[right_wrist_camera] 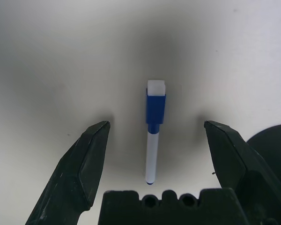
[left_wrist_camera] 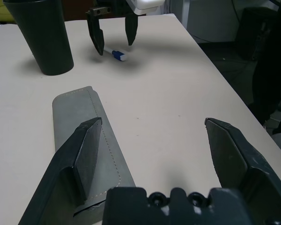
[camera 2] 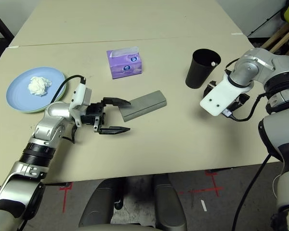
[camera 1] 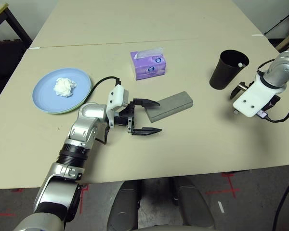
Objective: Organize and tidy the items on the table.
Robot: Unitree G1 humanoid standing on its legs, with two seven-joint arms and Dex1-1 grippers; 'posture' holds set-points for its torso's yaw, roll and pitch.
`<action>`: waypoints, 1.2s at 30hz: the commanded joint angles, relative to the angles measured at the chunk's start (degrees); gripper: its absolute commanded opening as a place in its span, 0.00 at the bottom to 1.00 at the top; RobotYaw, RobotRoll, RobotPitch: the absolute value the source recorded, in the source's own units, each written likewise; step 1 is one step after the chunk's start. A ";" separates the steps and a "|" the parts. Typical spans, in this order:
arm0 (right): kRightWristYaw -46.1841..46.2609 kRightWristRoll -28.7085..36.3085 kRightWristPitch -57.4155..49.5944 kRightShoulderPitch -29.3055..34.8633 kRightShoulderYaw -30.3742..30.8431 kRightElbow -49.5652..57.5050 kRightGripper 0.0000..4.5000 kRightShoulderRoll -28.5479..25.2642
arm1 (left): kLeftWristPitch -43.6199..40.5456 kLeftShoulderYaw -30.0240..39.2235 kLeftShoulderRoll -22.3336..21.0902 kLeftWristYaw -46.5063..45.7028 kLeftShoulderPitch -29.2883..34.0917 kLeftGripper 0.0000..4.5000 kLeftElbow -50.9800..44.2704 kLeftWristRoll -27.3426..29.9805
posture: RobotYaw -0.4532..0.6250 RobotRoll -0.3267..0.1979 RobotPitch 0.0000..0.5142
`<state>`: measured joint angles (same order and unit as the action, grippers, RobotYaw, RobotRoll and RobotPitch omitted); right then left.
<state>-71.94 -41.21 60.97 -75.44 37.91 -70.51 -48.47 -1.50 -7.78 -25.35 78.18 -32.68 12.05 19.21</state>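
Your right gripper (right_wrist_camera: 154,136) hangs spread wide over the blue-and-white marker (right_wrist_camera: 154,131), which lies loose on the table (camera 1: 192,154) right of the black tapered cup (camera 1: 228,69). Your left gripper (camera 1: 149,116) gapes empty at center frame, one finger beside the grey oblong glasses case (camera 1: 170,106).

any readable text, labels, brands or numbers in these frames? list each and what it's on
None can be read.
Purple tissue box: a round blue-and-white emblem on its front face, too small and blurred to read.
Blue-and-white marker: no print shows on its barrel or cap.
Grey oblong glasses case: plain, stitching only.
Black tapered cup: no marking shows.
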 commanded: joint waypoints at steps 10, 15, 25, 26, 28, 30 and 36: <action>-3.58 4.08 0.01 2.54 -1.50 -0.88 0.99 0.36 | -0.46 -0.24 -0.72 0.66 0.17 1.00 -0.54 0.78 | 0.49 0.62 0.45; -3.18 4.09 -0.22 3.06 -1.11 -0.70 0.99 0.55 | -0.38 -0.22 -0.76 0.68 -0.01 1.00 -0.43 0.74 | 0.50 0.62 0.45; -2.75 3.51 -0.18 3.21 -0.65 -0.67 0.99 0.50 | -1.65 1.08 0.55 -1.56 -0.95 1.00 -1.20 2.59 | 0.50 0.62 0.45; -2.71 3.45 -0.16 3.21 -0.62 -0.68 0.99 0.44 | -1.90 1.16 0.69 -1.79 -1.15 1.00 -1.29 2.83 | 0.49 0.62 0.45; -2.48 3.28 -0.13 3.18 -0.55 -0.67 0.99 0.36 | -2.04 1.17 0.77 -1.93 -1.31 1.00 -1.32 3.03 | 0.49 0.62 0.45; -2.30 3.13 -0.12 3.15 -0.49 -0.67 0.99 0.32 | -2.01 1.10 0.74 -1.92 -1.38 1.00 -1.19 3.06 | 0.49 0.62 0.45; -0.32 1.25 -0.26 2.90 0.30 -0.47 0.99 0.16 | -1.61 0.69 0.51 -1.77 -1.22 1.00 -0.62 2.62 | 0.49 0.62 0.46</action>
<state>-73.16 -38.73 60.68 -73.08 37.52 -71.22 -47.70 -3.07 -6.70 -24.81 76.12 -33.84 11.96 21.77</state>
